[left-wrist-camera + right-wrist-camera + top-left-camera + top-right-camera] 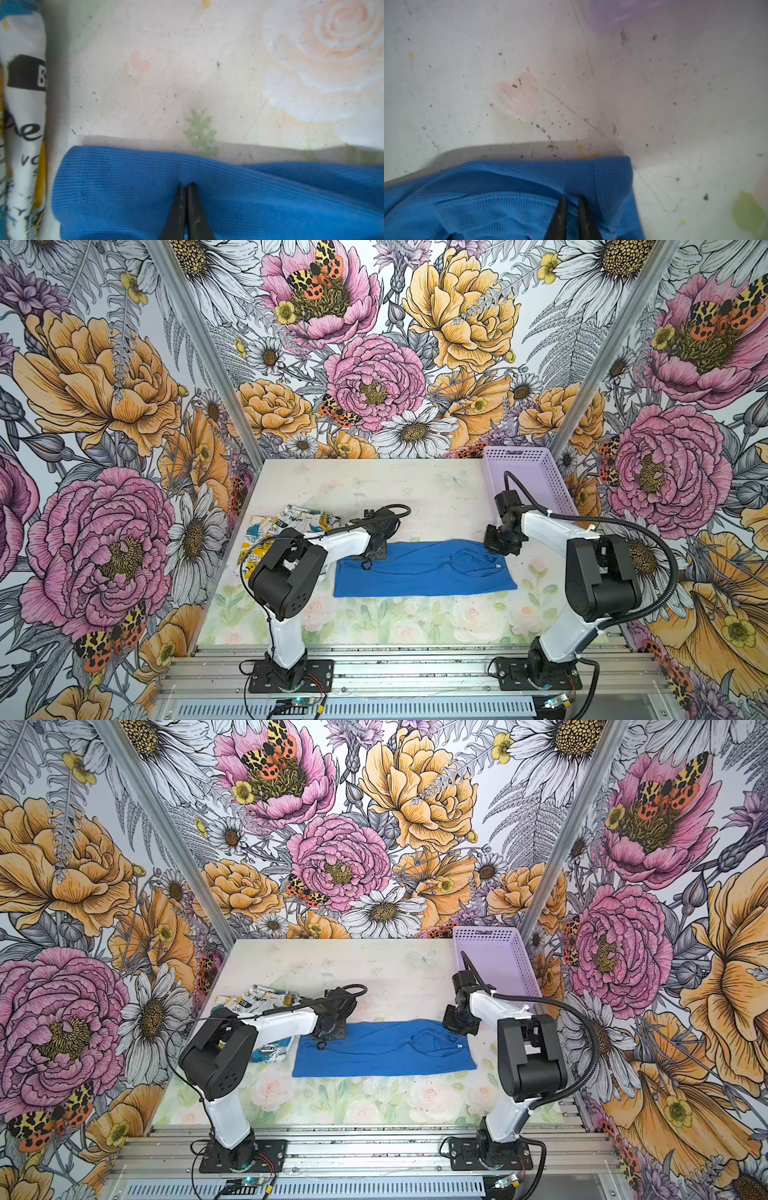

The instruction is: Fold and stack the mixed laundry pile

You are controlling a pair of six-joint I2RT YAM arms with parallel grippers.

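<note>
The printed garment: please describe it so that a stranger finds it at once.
On the pale floral table, look left, under the left arm. The printed garment lies there; unlike the plain blue T-shirt beside it, it is white with black lettering and yellow patches.

Blue T-shirt (424,572) ribbed matt cloth, printed garment (293,520) smooth cloth, basket (517,456) perforated plastic

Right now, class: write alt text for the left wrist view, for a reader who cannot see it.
The left gripper, shut, pinches the folded edge of a blue shirt over a pale floral table. A printed white garment lies beside it.
</note>
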